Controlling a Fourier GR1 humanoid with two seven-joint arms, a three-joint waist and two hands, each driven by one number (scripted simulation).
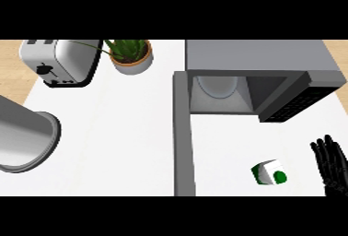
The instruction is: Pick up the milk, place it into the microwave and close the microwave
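A small white and green milk carton (269,173) stands on the white counter (122,138), in front of the microwave. The grey microwave (258,69) sits at the back right, its cavity showing a white turntable (217,86). Its door (183,133) is swung wide open, running toward the front edge left of the milk. My right hand (332,162) shows at the right edge, fingers straight and pointing up, a short gap to the right of the carton and not touching it. The left hand does not show.
A silver toaster (58,62) stands at the back left, with a potted plant (130,55) beside it. A large steel pot (24,138) sits at the left edge. The open door divides the counter between the pot and the milk.
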